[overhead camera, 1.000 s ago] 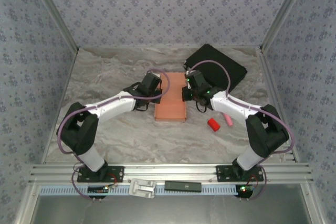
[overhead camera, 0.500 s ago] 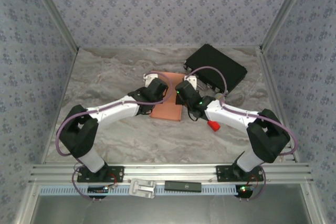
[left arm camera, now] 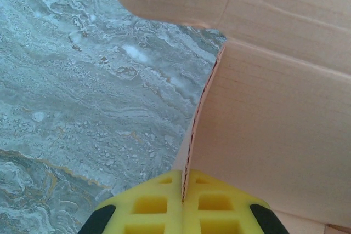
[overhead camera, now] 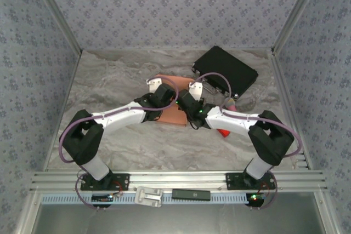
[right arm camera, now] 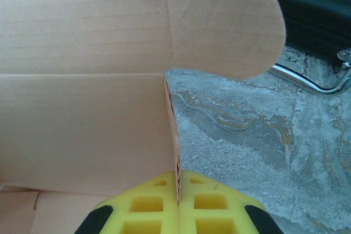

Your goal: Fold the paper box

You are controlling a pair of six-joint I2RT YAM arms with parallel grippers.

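Left pincer (left arm camera: 183, 193) and right pincer (right arm camera: 178, 190) each clenched on a paper box (left arm camera: 274, 135) side wall — you should raise both together, pivoting on the creases.

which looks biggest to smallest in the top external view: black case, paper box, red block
1. black case
2. paper box, partly covered, though what shows is clearly smaller than the case
3. red block, smallest by far, also partly covered

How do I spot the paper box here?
On the grey marble table, look just left of the black case. The paper box is the salmon-orange cardboard with rounded flaps, pinched by the left claw and right claw, far bigger than the small red block.
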